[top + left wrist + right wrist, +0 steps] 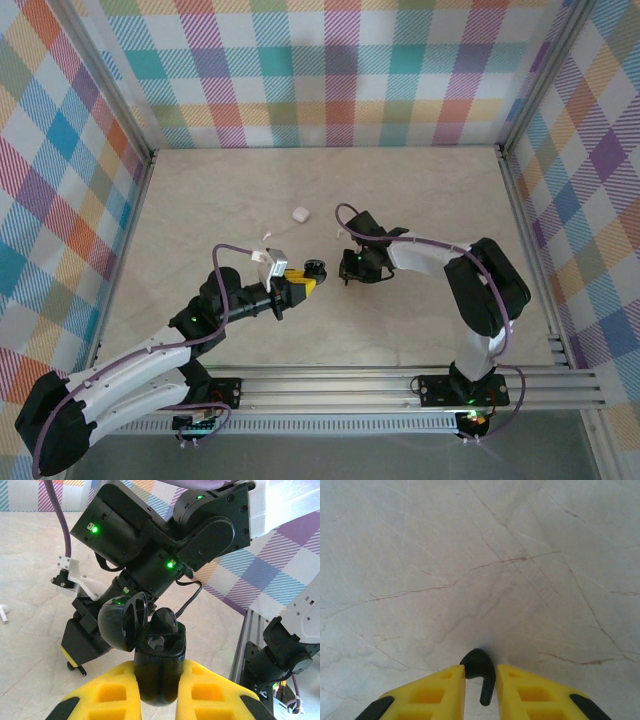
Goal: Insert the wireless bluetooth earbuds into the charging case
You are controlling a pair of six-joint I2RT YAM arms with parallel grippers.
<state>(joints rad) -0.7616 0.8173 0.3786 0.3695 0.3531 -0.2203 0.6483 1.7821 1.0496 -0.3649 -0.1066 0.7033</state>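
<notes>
Progress looks like maybe halfway on the black pair and nothing done on the white. Starting at the left, a white earbud (pixel 4 612) lies loose on the table (pixel 200 200). The white case (pixel 299 214) sits shut further back, well apart from both arms, so that half is untouched.

Your left gripper (pixel 160 672) is clamped on the black case (pixel 160 652), holding it upright with the lid (pixel 120 627) flipped open. A dark rounded bump (pixel 165 620) pokes up out of the case. I'd guess that's one black earbud already seated, but I can't swear to it.

Over on the right, your right gripper (pixel 480 672) has a black earbud (pixel 479 661) between its tips, not yet gripped. It's close by the case, but with bare table under it rather than the case.

So what's left for you: get that one into the open case, then sort out the white ones.
</notes>
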